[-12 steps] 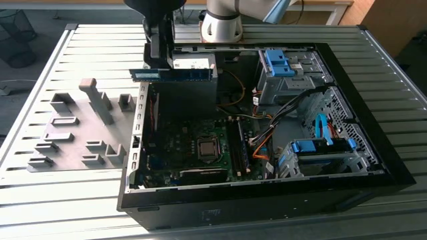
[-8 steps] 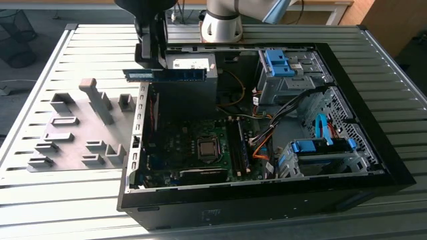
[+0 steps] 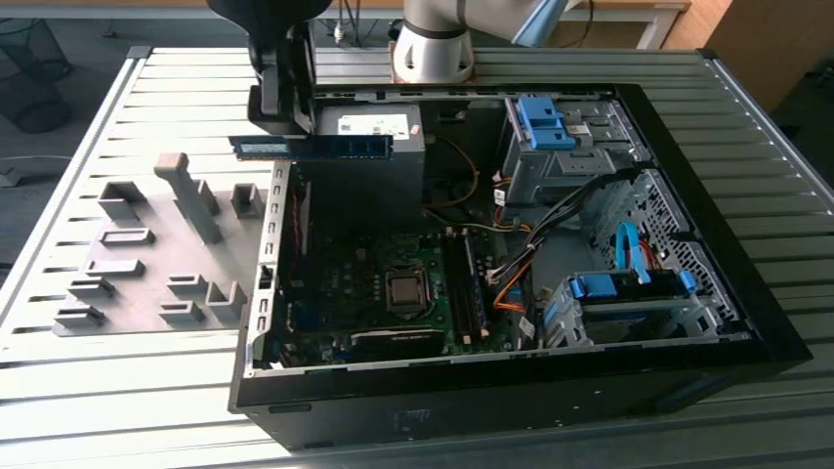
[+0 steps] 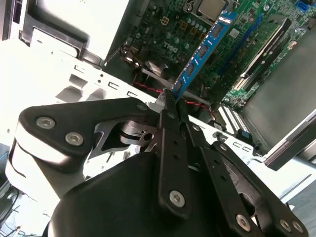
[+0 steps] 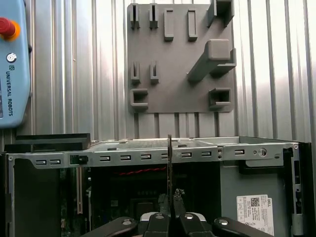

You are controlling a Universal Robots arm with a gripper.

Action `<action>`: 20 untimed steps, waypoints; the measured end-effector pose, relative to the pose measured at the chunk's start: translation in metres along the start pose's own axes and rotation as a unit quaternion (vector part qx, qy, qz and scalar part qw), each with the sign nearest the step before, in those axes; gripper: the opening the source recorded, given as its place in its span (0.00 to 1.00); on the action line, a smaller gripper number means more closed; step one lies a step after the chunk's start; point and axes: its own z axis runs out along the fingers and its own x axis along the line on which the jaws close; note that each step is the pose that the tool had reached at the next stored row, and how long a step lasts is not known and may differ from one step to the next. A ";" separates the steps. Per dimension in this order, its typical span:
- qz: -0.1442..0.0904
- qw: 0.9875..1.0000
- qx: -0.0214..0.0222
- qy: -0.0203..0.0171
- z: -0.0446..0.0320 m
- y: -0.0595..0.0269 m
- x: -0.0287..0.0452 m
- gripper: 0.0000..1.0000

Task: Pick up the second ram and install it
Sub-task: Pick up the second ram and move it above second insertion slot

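Gripper (image 4: 170, 101) pinched near the middle of second ram (image 4: 203, 48), likely keeping its long edge free above open case (image 3: 521, 391)

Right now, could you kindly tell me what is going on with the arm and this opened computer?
The robot arm's gripper is shut near the middle of the second ram and holds it in the air over the open computer case. The grey fixture plate lies beside the case, at the exterior view's left, with no memory board on it. The ram is not yet seated on the motherboard below it.
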 end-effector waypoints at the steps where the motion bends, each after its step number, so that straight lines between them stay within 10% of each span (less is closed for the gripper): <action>1: 0.000 1.000 0.000 0.000 0.0000 0.0011 0.0000 0.14; 20: 0.000 1.000 0.000 0.000 -0.0001 -0.0049 -0.0003 0.14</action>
